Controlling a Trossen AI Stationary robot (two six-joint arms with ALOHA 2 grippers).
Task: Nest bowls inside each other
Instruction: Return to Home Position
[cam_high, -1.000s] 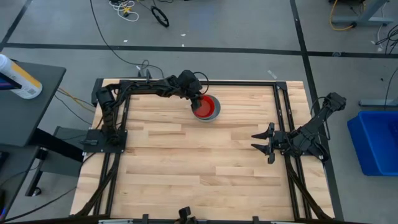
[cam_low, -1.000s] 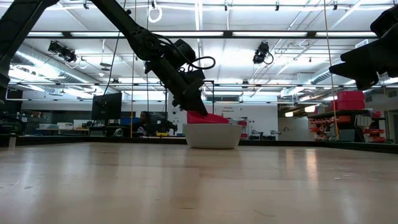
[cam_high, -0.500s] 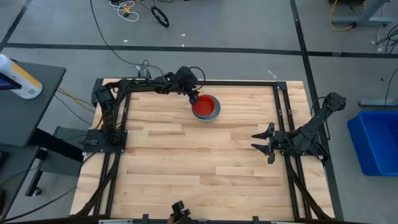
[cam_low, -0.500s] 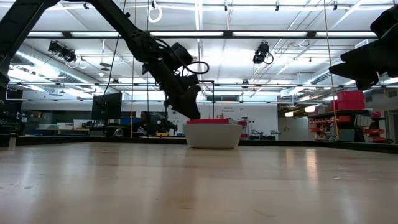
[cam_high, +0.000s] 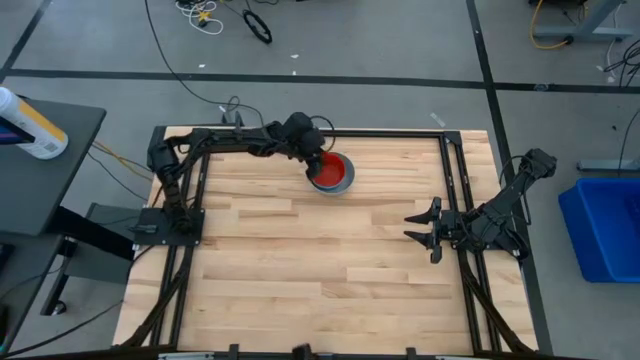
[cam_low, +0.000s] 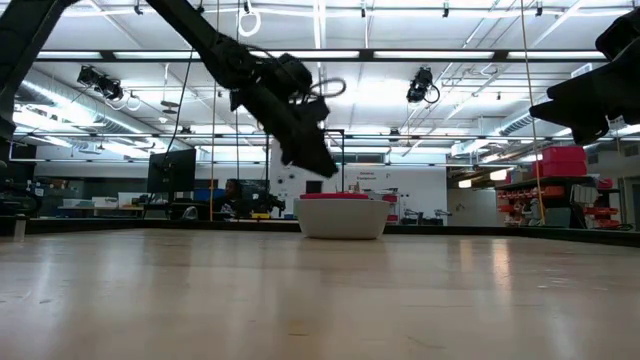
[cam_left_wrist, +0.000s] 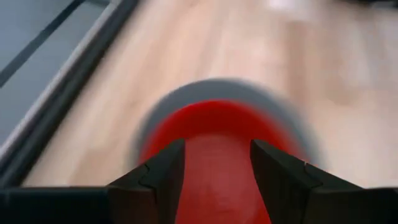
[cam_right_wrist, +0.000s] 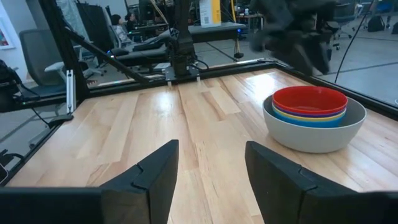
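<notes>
The bowls stand nested in one stack at the table's far middle. The grey bowl (cam_high: 345, 184) (cam_right_wrist: 314, 135) is outermost and rests by its base on the wood. A yellow rim (cam_right_wrist: 311, 116) and a blue rim (cam_right_wrist: 309, 110) show above its edge. The red bowl (cam_high: 330, 172) (cam_right_wrist: 310, 98) (cam_low: 335, 196) sits level on top. My left gripper (cam_high: 318, 161) (cam_low: 323, 166) (cam_left_wrist: 217, 149) hangs open just above the stack's left rim, slanting down, clear of the red bowl. My right gripper (cam_high: 418, 227) (cam_right_wrist: 208, 177) waits open at the table's right edge, pointing level across the table.
Black frame rails (cam_high: 455, 190) run along the table's sides and far edge. Bare wood (cam_high: 320, 260) lies across the middle and near half. A blue bin (cam_high: 610, 225) stands off the table to the right. A person (cam_low: 232, 195) sits in the room behind.
The red bowl, which lay tilted on the stack under my left gripper, has dropped level into the stack. My left gripper has let go of its left rim, backed off slightly, then risen clear above the stack. My right arm has kept still.
</notes>
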